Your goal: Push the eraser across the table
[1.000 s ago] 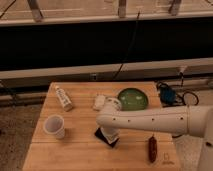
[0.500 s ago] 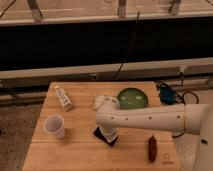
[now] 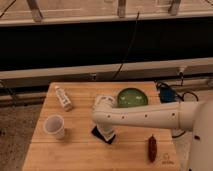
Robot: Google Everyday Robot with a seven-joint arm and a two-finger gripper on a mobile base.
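Observation:
The black eraser (image 3: 98,133) lies flat near the middle of the light wooden table (image 3: 75,150), mostly covered by my gripper; only its left and front edges show. My gripper (image 3: 106,133) hangs at the end of the white arm that reaches in from the right, and it rests right on or over the eraser.
A white cup (image 3: 54,126) stands at the left. A small white bottle (image 3: 63,97) lies at the back left. A green bowl (image 3: 132,97) sits at the back right, a pale block (image 3: 101,100) next to it. A dark red elongated thing (image 3: 152,148) lies at the front right.
The arm's end and the eraser under it have shifted slightly to the left. Nothing else has moved.

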